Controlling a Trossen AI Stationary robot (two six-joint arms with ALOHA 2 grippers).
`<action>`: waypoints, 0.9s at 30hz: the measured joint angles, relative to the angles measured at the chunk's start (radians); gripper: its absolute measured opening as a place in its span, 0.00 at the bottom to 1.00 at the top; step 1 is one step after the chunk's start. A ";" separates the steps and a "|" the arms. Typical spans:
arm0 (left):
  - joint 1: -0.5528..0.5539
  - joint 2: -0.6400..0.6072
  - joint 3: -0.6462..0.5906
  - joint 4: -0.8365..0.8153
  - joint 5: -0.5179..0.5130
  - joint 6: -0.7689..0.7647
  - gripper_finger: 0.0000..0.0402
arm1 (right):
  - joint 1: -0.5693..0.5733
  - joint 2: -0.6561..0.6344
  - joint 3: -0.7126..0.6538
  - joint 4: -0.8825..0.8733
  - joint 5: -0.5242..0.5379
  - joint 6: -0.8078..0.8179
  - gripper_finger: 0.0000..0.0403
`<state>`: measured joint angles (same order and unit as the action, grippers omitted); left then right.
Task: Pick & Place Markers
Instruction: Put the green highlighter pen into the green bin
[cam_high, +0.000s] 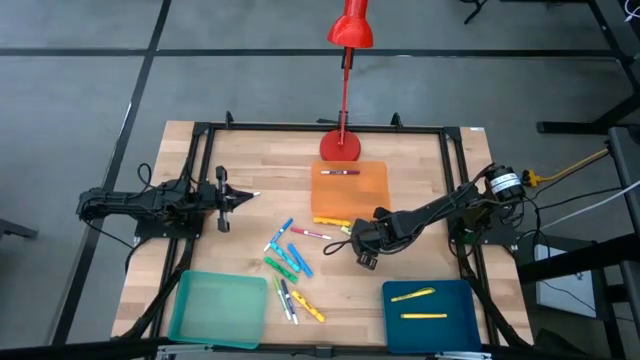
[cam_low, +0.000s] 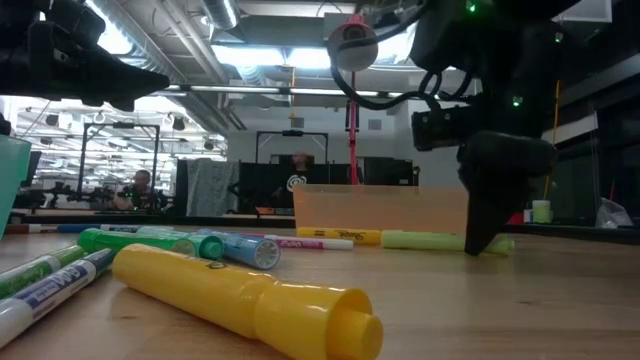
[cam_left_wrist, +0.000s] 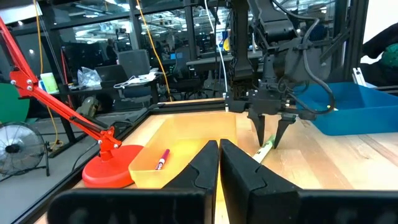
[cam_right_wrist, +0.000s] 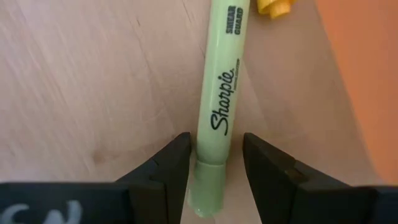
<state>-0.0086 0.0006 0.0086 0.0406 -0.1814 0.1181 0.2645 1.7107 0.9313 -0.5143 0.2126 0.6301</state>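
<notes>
A red desk lamp (cam_high: 345, 75) stands at the middle of the table's far edge, its round base (cam_high: 340, 146) on the wood and its thin stem rising to a red shade (cam_high: 351, 28) that hangs out past the edge. Just in front of the base lies a flat orange tray (cam_high: 349, 190), roughly in the middle of the table (cam_high: 250, 160). A teal tray (cam_high: 218, 308) sits at the near left corner and a blue tray (cam_high: 432, 316) at the near right corner. A black frame (cam_high: 200, 128) runs along the table's edges. Beyond the table, the room holds desks, office chairs and monitors, and a person (cam_low: 141, 187) sits far back on the left.
</notes>
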 joint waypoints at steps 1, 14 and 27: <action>0.000 0.000 0.000 0.000 0.000 0.000 0.02 | -0.001 -0.001 -0.006 0.009 -0.009 0.006 0.37; 0.000 0.000 0.000 0.000 0.000 0.000 0.03 | -0.001 0.000 -0.014 0.018 0.005 0.017 0.37; 0.000 0.000 0.000 0.000 0.000 0.000 0.03 | 0.000 0.001 -0.015 0.018 0.005 0.017 0.37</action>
<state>-0.0086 0.0008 0.0090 0.0406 -0.1812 0.1181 0.2642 1.7119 0.9165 -0.4965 0.2180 0.6475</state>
